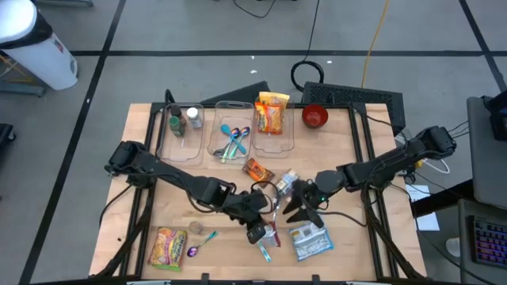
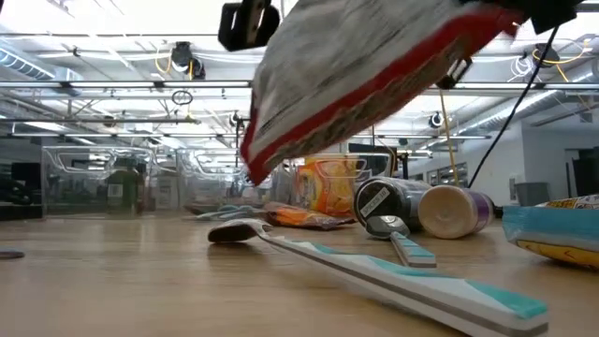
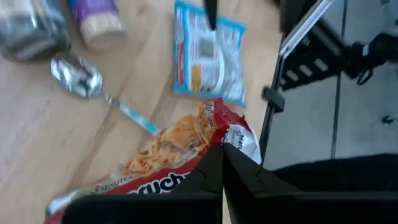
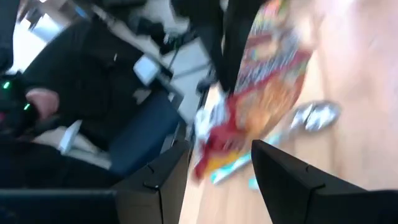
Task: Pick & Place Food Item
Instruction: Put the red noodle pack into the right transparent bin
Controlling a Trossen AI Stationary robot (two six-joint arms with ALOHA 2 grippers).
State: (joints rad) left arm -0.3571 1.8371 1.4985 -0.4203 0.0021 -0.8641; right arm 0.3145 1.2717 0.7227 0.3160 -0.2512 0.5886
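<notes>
Holding a red snack packet (image 3: 180,149) in the air, the left gripper (image 1: 255,231) has its fingers (image 3: 242,171) pressed tight together on one end of it. In the low view the packet hangs above the worktop (image 2: 140,281), tilted, with one end higher than the other. It touches nothing below it.

The right gripper (image 1: 305,207) is close by, just to the side of the left one. Its fingers (image 4: 283,177) are spread about half way and hold nothing. In its own wrist view the packet sits in front of the gap between them, a little way off.

The packet is long and flat. Its long side points down and away from the left fingers, toward the worktop. So the left arm has the packet, and the right arm is the nearer helper if a handover is planned. I cannot tell which plan it is.

Three clear bins (image 1: 230,131) stand at the far edge of the worktop. One has another snack bag (image 1: 271,112) in it. I think the packet belongs there, so the left arm must carry it up and away from the mess below.

Under the packet lie two spoons and a blue and white pouch (image 3: 208,53), well clear of it
</notes>
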